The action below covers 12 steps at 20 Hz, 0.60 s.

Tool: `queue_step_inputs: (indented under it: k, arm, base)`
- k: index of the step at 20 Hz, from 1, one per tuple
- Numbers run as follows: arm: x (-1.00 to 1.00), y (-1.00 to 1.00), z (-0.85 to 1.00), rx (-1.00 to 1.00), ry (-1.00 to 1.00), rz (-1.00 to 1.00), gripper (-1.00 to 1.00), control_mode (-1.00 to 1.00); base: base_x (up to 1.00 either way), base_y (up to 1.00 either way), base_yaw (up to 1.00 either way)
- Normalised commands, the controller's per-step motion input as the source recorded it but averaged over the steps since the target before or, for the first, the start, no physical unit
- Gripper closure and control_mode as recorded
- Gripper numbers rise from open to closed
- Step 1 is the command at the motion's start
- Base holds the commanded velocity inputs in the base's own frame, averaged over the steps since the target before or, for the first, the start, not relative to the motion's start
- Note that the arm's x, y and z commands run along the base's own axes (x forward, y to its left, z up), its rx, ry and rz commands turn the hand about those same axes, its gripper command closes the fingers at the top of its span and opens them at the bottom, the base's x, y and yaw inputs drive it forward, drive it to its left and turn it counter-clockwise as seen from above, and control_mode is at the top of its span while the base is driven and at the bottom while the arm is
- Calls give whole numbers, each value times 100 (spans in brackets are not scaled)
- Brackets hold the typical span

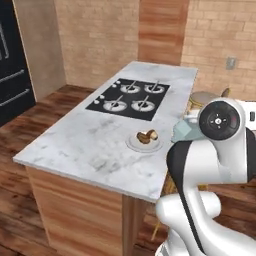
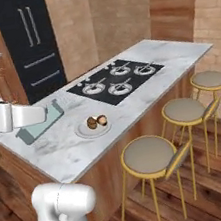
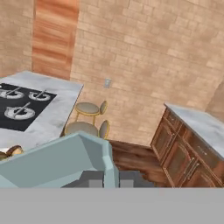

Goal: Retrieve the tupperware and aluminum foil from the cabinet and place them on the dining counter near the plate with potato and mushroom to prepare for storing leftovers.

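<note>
Pincer (image 3: pixel 111 178) clamped on rim of tupperware (image 3: pixel 57 164), held just above dining counter (image 2: pixel 63 150); past tupperware's far edge, plate (image 2: pixel 93 129) with potato and mushroom (image 2: pixel 96 121) close by; farther along, black cooktop (image 2: pixel 118 81); bar stools (image 2: pixel 183 111) off to one side

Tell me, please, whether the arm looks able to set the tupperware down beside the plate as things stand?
Probably yes. The gripper is shut on the tupperware, carried just above the dining counter. The marble between it and the plate looks bare, and the cooktop lies further along.
</note>
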Motion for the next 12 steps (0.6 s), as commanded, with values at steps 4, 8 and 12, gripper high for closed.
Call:
queue_step_inputs:
  k: [4,8,12]
  arm:
    - [0,0,0,0,0,0,100,100]
    - [0,0,0,0,0,0,100,100]
    - [0,0,0,0,0,0,100,100]
  base:
    - [31,-33,73]
    - [1,-47,72]
    - [0,-58,68]
